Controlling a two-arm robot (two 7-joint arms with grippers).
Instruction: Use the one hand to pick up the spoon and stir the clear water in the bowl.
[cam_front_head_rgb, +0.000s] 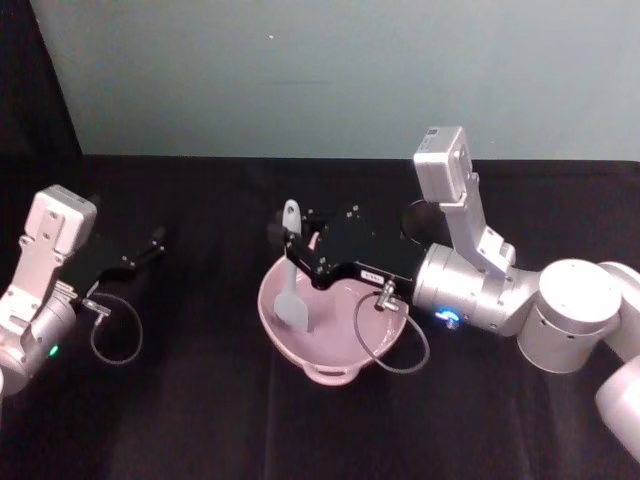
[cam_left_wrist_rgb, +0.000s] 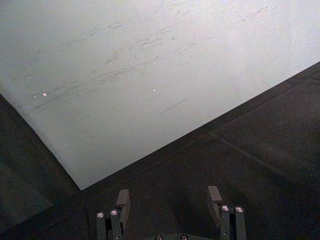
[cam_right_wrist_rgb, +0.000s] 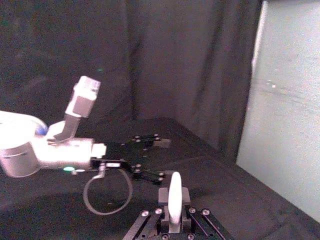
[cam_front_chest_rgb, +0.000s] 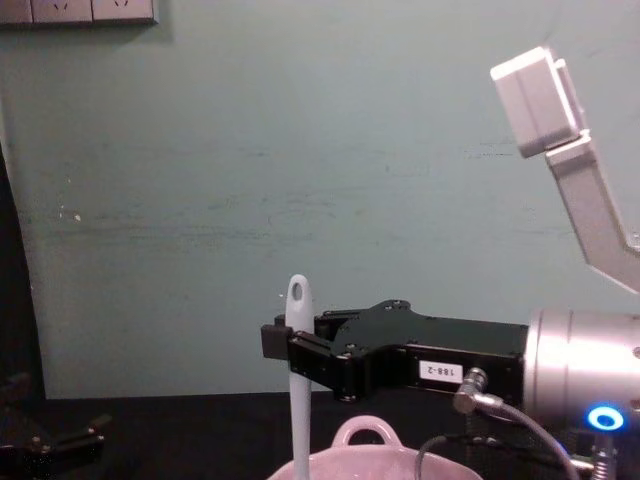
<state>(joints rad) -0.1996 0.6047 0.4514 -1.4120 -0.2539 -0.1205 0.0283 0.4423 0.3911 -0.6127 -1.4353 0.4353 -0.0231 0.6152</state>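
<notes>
Chest view: right gripper (cam_front_chest_rgb: 290, 352) fingers (cam_front_chest_rgb: 314, 358) clench the spoon (cam_front_chest_rgb: 298, 405) handle, blade in bowl (cam_front_chest_rgb: 360, 462); left gripper (cam_left_wrist_rgb: 169, 192) idles, spread.

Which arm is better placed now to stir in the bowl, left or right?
Right. The right gripper holds the spoon upright, its blade inside the bowl. The left gripper is open, far off to the left.
</notes>
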